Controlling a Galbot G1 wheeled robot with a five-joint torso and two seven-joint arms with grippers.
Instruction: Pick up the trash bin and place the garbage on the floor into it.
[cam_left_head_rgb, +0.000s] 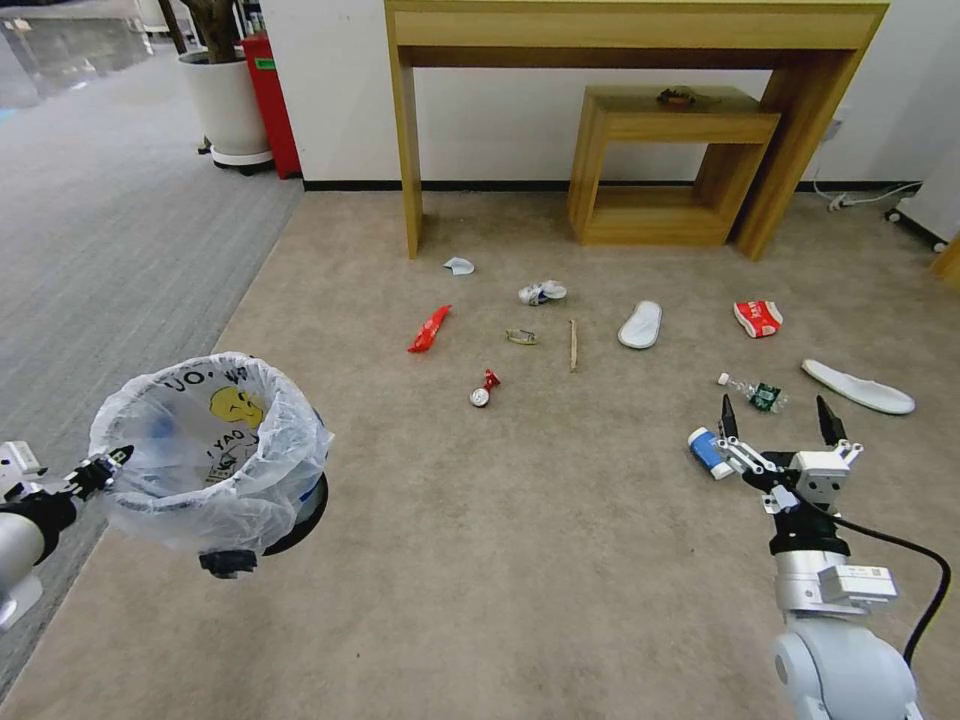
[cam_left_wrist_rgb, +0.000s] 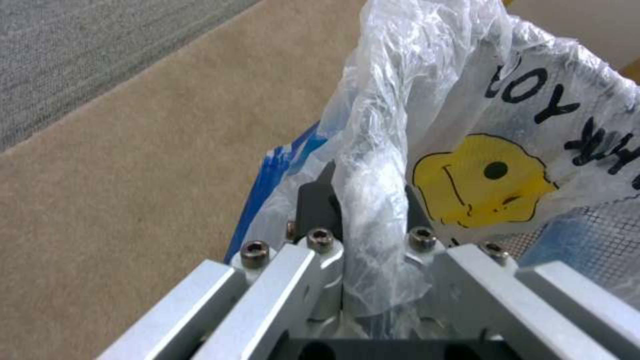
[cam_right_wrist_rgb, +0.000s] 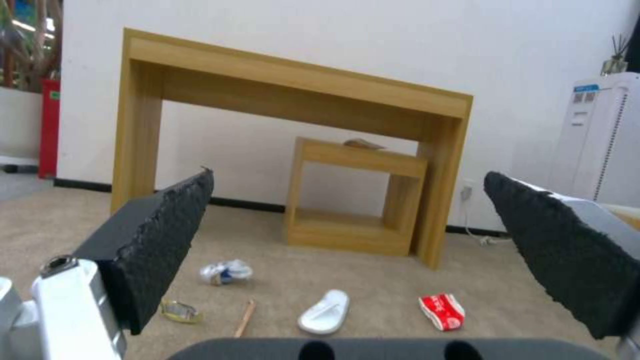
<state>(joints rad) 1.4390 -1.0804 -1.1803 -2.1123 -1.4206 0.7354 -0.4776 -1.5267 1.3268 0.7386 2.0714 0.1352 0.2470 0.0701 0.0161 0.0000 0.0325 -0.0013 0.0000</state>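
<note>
My left gripper (cam_left_head_rgb: 100, 470) (cam_left_wrist_rgb: 370, 195) is shut on the bag-lined rim of the trash bin (cam_left_head_rgb: 210, 450) (cam_left_wrist_rgb: 507, 150), which hangs above the beige floor (cam_left_head_rgb: 520, 560) at my left. My right gripper (cam_left_head_rgb: 776, 410) (cam_right_wrist_rgb: 348, 175) hovers open and holds nothing, just right of a blue-white cup (cam_left_head_rgb: 708, 450) and near a clear bottle (cam_left_head_rgb: 755, 393). More garbage lies ahead: red wrappers (cam_left_head_rgb: 430, 328) (cam_left_head_rgb: 758, 317) (cam_right_wrist_rgb: 441, 311), crumpled paper (cam_left_head_rgb: 541, 292) (cam_right_wrist_rgb: 227, 271), a stick (cam_left_head_rgb: 573, 345) (cam_right_wrist_rgb: 244, 317) and two white slippers (cam_left_head_rgb: 640, 324) (cam_left_head_rgb: 858, 387) (cam_right_wrist_rgb: 325, 312).
A tall wooden table (cam_left_head_rgb: 640, 30) with a small wooden stool-table (cam_left_head_rgb: 670, 120) under it stands against the back wall. A white planter (cam_left_head_rgb: 225, 100) and grey ribbed carpet (cam_left_head_rgb: 100, 250) lie at the left. A cable (cam_left_head_rgb: 860, 195) runs at the far right.
</note>
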